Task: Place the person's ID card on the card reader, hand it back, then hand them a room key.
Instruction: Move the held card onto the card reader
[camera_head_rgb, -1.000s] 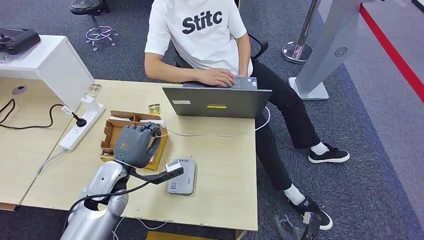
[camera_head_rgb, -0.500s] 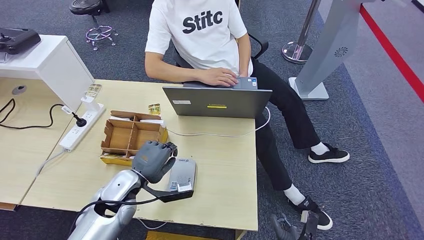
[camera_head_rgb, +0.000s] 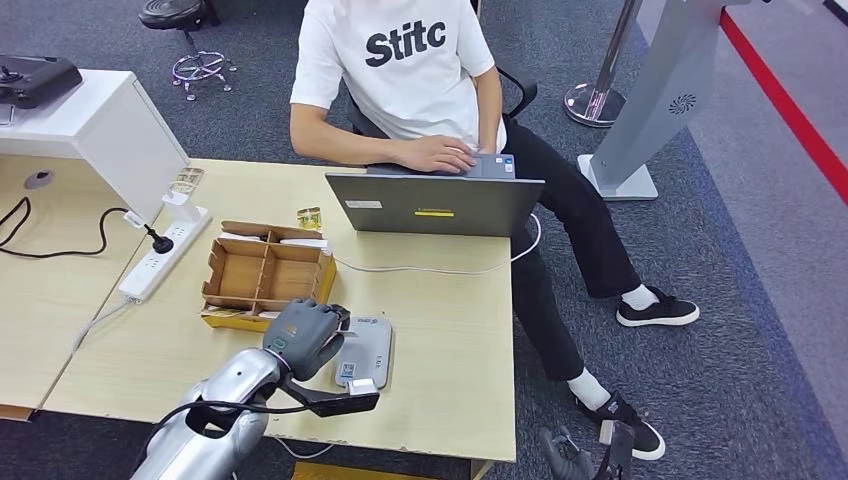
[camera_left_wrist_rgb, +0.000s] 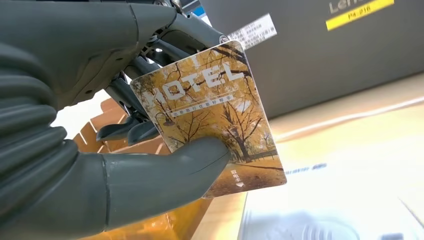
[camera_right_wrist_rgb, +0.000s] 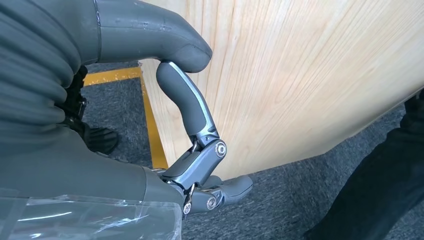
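A room key card, printed with autumn trees and the word HOTEL, was pinched between the thumb and the darker fingers of the left hand. The hand was positioned above the near part of the surface, just beside the left edge of the grey card reader and near the cardboard tray. From this it was judged that the card-reader and hand-back steps were probably complete and that the last step, handing the key to the person, was in hand but not yet done; no ID card could be identified on the reader, where only a small label was visible. The person was seated at the far side, with one hand on the laptop and none extended. The divided tray appeared largely empty; a pale strip lay along its far compartment, but whether it was a card could not be determined. The right hand hung below the surface edge, its fingers curled inward and grasping nothing.
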